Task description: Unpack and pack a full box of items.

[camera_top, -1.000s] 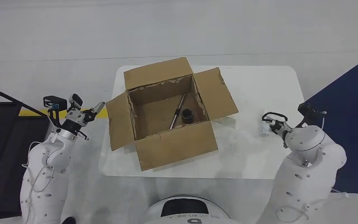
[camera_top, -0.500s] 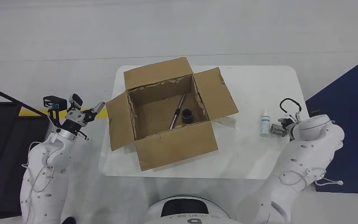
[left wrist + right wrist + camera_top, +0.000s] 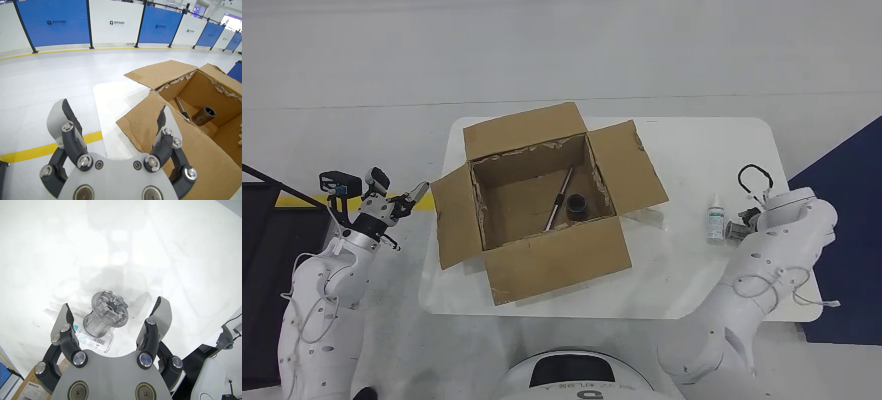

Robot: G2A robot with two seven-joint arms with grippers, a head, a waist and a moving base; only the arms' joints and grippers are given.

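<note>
1. Grey cast-metal part [image 3: 108, 311] sat between the spread, empty fingers of the right gripper [image 3: 113, 303], flanged end towards the wrist, at the right of the top view.
2. Small bottle [image 3: 94, 341] was beside it; contact could not be determined.
3. Box [image 3: 525, 130], centre frame, held a dark sleeve [image 3: 577, 207] and a rod [image 3: 560, 200]; the left gripper [image 3: 114, 105], also spread and empty, was nearer the box.
4. White table [image 3: 692, 150] was smooth; clearance to the box flap was judged adequate.

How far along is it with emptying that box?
Partly unpacked. A small bottle and a metal part sit on the table, the right gripper open above the part. Nothing is held; the left gripper is open too. A rod and a dark cylinder lie in the box, not yet removed.
</note>
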